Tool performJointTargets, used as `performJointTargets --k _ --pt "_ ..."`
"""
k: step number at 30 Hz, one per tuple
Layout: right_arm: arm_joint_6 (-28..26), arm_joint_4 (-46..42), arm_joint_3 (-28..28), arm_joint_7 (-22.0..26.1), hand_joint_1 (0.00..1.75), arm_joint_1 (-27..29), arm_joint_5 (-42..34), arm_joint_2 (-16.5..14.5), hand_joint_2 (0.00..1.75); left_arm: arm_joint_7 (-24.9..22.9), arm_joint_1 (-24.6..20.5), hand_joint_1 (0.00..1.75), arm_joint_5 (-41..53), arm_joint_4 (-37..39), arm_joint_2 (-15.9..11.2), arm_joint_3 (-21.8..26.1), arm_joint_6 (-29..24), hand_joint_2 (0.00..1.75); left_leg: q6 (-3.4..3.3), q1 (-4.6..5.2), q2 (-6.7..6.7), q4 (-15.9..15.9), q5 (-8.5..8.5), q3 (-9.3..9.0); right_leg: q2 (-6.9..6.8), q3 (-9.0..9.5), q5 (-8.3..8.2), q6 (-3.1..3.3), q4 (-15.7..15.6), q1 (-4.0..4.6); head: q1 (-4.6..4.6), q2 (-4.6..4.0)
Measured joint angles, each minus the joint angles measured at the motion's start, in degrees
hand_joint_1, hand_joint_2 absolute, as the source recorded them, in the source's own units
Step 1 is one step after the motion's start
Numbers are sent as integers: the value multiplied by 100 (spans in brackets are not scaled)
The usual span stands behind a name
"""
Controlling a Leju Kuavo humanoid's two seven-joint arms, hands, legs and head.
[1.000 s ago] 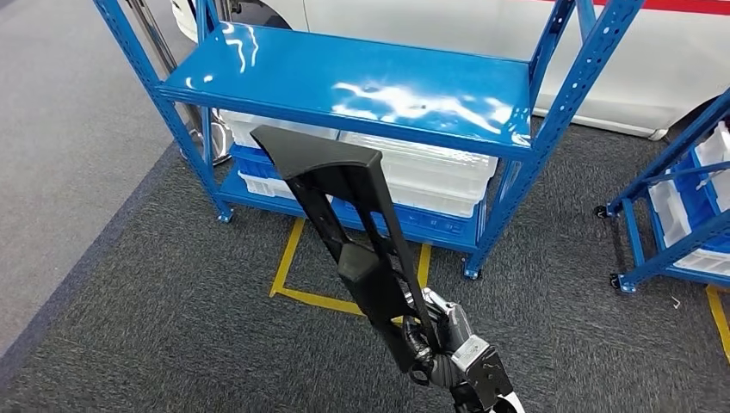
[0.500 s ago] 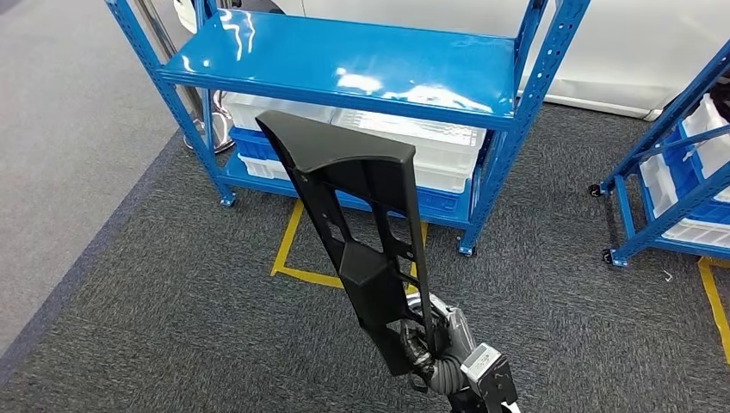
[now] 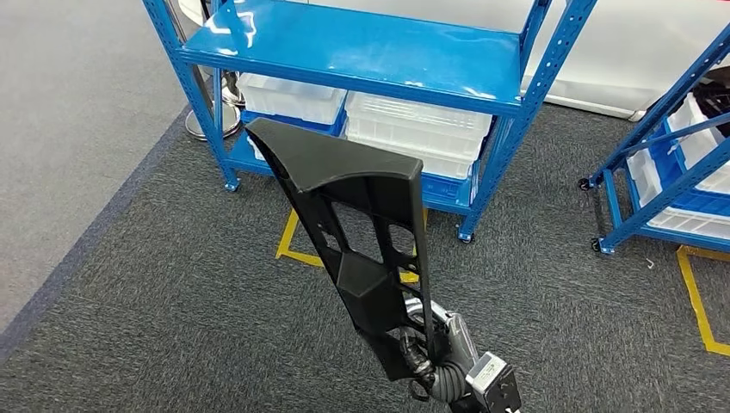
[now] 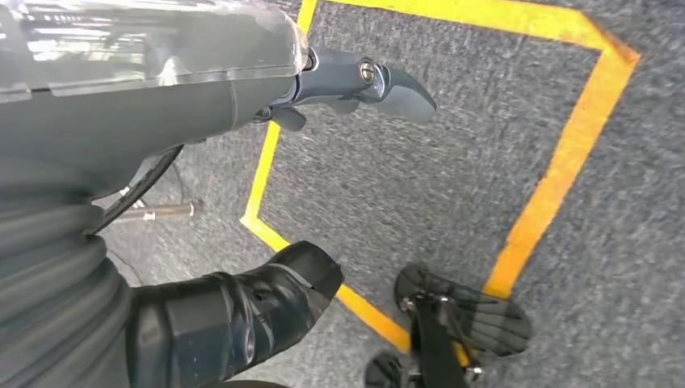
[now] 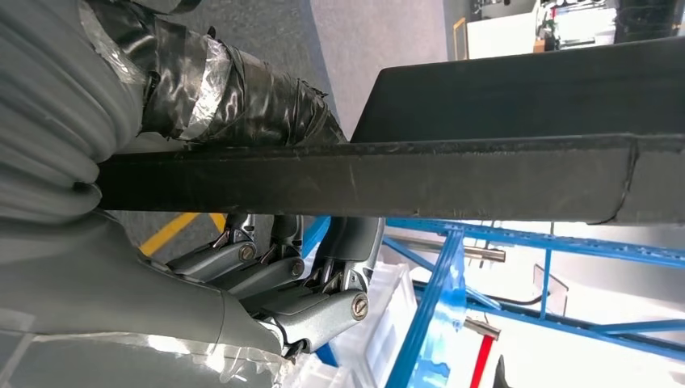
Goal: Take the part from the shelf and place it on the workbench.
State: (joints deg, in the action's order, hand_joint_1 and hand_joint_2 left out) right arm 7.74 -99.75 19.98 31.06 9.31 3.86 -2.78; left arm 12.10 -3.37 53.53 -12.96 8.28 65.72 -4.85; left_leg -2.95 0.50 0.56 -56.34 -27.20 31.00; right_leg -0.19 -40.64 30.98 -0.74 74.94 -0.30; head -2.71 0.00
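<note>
Ahead, a blue shelf [image 3: 361, 52] on grey carpet [image 3: 155, 301], glossy top level bare, white bins [image 3: 413, 129] stowed on the lower level. To the right, part of a second blue rack [image 3: 663, 172] carrying white bins. On the carpet, yellow tape lines [image 3: 297, 245] marking a square before the shelf. In front of all that, a long black part [image 3: 353, 232], tilted up and away from the body, wide flat end near the shelf, narrow end down in the right hand [image 3: 430, 357]. Right hand clenched around the part, thumb on one face, fingers [image 5: 291, 275] wrapped under the other. Left hand [image 4: 242, 202] hanging over the carpet, fingers apart, holding nothing.
</note>
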Motion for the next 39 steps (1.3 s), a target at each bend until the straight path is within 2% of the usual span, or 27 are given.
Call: performJointTargets --k 1,2,4,5,7,9,10,12,13,14,15,17,18,20,22,24,25,27,28,29,30,31,33,34,36,38,39 --pt "11 -12 -5 7 175 1 11 1 175 -5 0 0 14 0 0 -1 1 175 -8 30 -2 -9 30 41 3 220 -155 69 -259 33 0 0" --pt "18 -35 -9 10 175 -3 22 1 175 -12 0 0 27 1 8 -2 3 175 -15 47 -2 -17 54 69 6 517 -245 180 -686 84 1 0" --pt "24 -95 -16 19 175 -10 34 -1 175 -27 -1 0 52 2 32 -5 7 175 6 66 5 -22 103 98 -16 1037 -241 361 -1498 166 4 0" --pt "26 -123 -19 26 175 -14 36 -1 175 -36 -2 0 61 2 41 -6 8 175 30 57 12 -19 128 107 -30 1166 -201 415 -1725 196 4 0" --pt "28 -156 -25 34 175 -14 41 -2 175 -47 -8 0 67 2 37 -6 6 175 88 60 23 -7 170 124 -47 1226 -221 414 -1893 192 1 0" --pt "22 -170 -31 37 175 -11 53 -2 175 -58 -11 0 70 0 24 -6 -1 175 150 63 6 -143 41 196 -63 1243 -300 387 -2027 133 3 0" --pt "15 -178 -33 40 175 -7 66 -3 175 -67 -9 0 76 -1 20 -6 -5 175 191 52 -8 -365 -129 289 -71 1238 -342 366 -2073 96 4 0" --pt "-4 -192 -44 52 175 12 97 -3 175 -86 -2 0 89 0 19 -6 -20 175 291 -21 -26 -1093 -559 573 -80 1183 -384 336 -2073 66 6 0" --pt "-16 -195 -52 62 175 32 108 -1 175 -93 1 0 98 0 20 -6 -33 175 343 -63 -26 -1421 -686 689 -84 1152 -393 320 -2053 49 5 0" --pt "-28 -195 -63 76 175 54 114 2 175 -98 4 0 106 0 20 -6 -54 175 396 -106 -24 -1594 -710 733 -90 1120 -395 303 -2022 25 5 0" --pt "-41 -197 -74 96 175 78 113 6 175 -105 7 0 118 0 20 -6 -78 175 450 -149 -20 -1537 -611 668 -99 1087 -388 279 -1978 -8 6 0" --pt "-55 -216 -110 150 175 134 95 22 175 -123 3 0 147 0 22 -7 -123 175 571 -233 45 -877 -269 288 -125 1027 -340 196 -1856 -77 7 0" --pt "-50 -234 -140 183 175 167 80 32 175 -134 -5 0 165 1 35 -9 -143 175 603 -236 98 -531 -152 96 -138 994 -309 141 -1785 -96 16 0" --pt "-17 -275 -205 238 175 233 54 47 175 -148 -27 0 189 3 60 -12 -180 175 556 -215 160 -203 -124 -61 -180 950 -269 48 -1678 -83 28 0" --pt "22 -298 -252 265 175 272 45 56 175 -153 -37 0 197 3 72 -13 -200 175 406 -197 105 -209 -140 -22 -235 933 -268 -12 -1650 -71 30 0" --pt "38 -309 -287 280 175 290 43 62 175 -156 -36 0 198 3 82 -13 -203 175 280 -199 46 -188 -110 9 -206 878 -153 -68 -1526 -95 29 0" --pt "39 -318 -302 288 175 298 42 65 175 -157 -36 0 199 3 86 -13 -205 175 229 -198 21 -176 -82 28 -158 788 -3 -85 -1325 -104 30 0" --pt "39 -330 -330 297 175 322 39 77 175 -159 -36 0 202 3 90 -13 -207 175 157 -180 -36 -172 -38 82 -56 475 396 -85 -614 -98 29 0" --pt "39 -334 -339 298 175 334 38 84 175 -159 -37 0 204 3 90 -13 -208 175 134 -165 -73 -177 -22 110 -32 319 537 -74 -263 -92 29 0" --pt "40 -335 -346 299 175 344 38 89 175 -159 -37 0 206 4 90 -13 -207 175 119 -147 -118 -183 -10 132 -16 234 577 -56 -56 -83 29 0" --pt "42 -336 -349 299 175 351 38 91 175 -159 -33 0 208 4 90 -13 -207 175 111 -130 -167 -190 -1 147 -3 250 506 -28 -58 -72 30 0" --pt "44 -337 -351 299 175 355 38 92 175 -159 -29 0 210 4 91 -13 -207 175 110 -117 -220 -197 7 154 23 374 342 11 -279 -58 29 0" --pt "49 -344 -356 300 175 357 43 92 175 -161 -26 0 227 5 109 -14 -206 175 127 -98 -320 -205 27 165 213 767 -18 122 -1041 -23 32 0" --pt "51 -353 -363 303 175 365 52 92 175 -163 -32 0 240 6 121 -15 -207 175 147 -97 -371 -213 42 184 328 913 -118 161 -1357 -10 31 0" --pt "56 -375 -383 311 175 387 79 93 175 -174 -42 0 264 7 140 -16 -211 175 209 -120 -466 -219 83 240 452 1004 -148 193 -1614 14 31 0" --pt "65 -391 -398 315 175 401 103 93 175 -183 -35 0 287 7 137 -17 -214 175 277 -137 -525 -217 110 280 345 1007 -191 186 -1675 6 30 0" --pt "69 -400 -403 316 175 403 111 93 175 -185 -29 0 297 7 136 -17 -214 175 303 -130 -466 -270 63 311 285 1015 -219 195 -1712 -13 36 0"
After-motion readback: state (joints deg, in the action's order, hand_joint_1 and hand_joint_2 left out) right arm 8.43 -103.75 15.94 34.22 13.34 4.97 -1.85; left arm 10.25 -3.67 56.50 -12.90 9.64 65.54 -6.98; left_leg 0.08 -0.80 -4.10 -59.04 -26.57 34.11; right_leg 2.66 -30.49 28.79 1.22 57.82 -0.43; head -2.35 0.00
